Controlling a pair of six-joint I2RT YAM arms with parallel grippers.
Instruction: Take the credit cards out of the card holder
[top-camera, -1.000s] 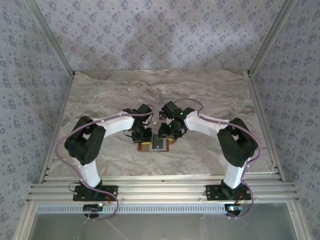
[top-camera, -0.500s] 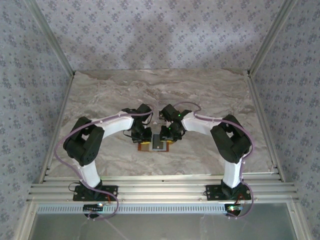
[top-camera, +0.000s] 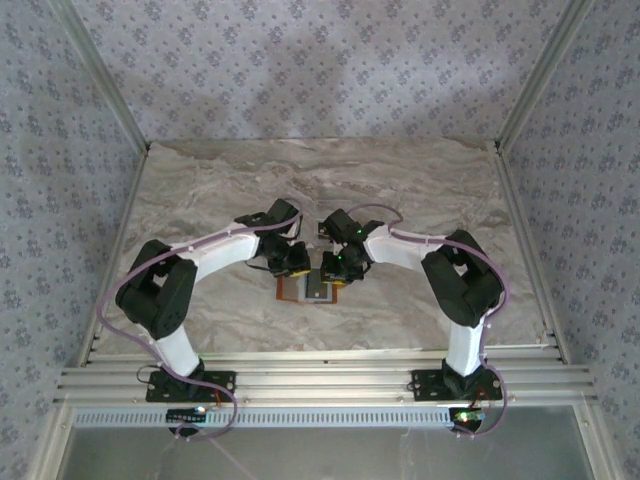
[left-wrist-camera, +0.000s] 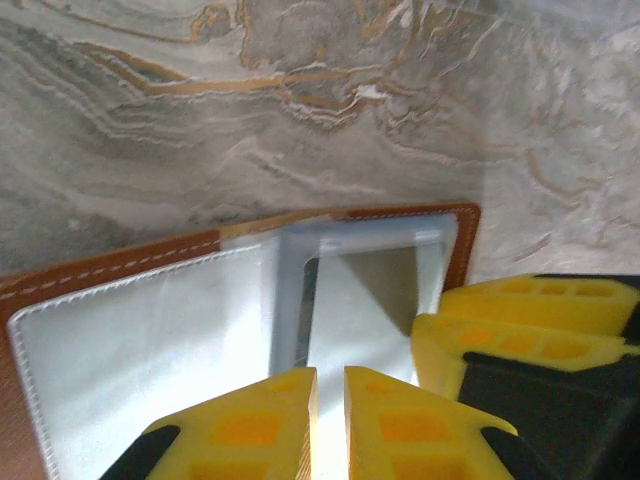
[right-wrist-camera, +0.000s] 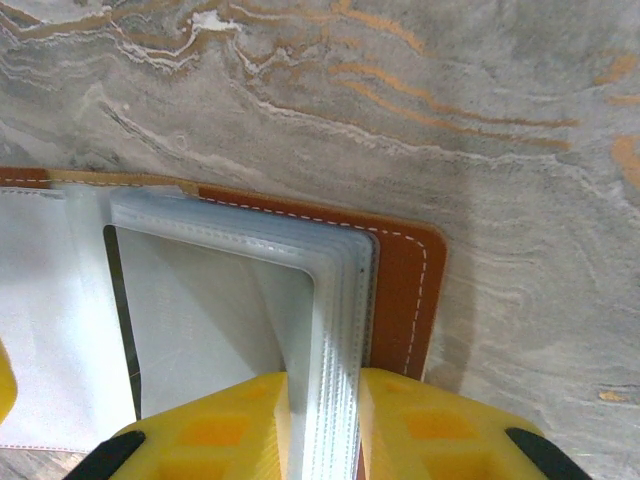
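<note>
The card holder (top-camera: 293, 291) lies open on the marble table, orange-brown outside (right-wrist-camera: 400, 290) and grey-blue inside (left-wrist-camera: 130, 350). My right gripper (right-wrist-camera: 325, 385) is shut on the edge of its stack of clear sleeves (right-wrist-camera: 340, 330), at the holder's right side. My left gripper (left-wrist-camera: 328, 375) hovers over the middle of the open holder, fingers almost touching with nothing between them. A dark rectangle (top-camera: 320, 288) inside the sleeves looks like one of the credit cards; a thin dark edge (left-wrist-camera: 308, 310) shows there too. The right gripper's fingers (left-wrist-camera: 500, 340) stand just right of the left one.
Both arms meet over the holder at the table's centre (top-camera: 312, 270). Bare marble table (top-camera: 320, 180) spreads behind and to both sides. Patterned walls and metal frame rails (top-camera: 530, 100) enclose the workspace.
The right gripper has narrowed onto the sleeve stack. The left arm's elbow swung outward to the left and its gripper shifted slightly toward the holder's middle.
</note>
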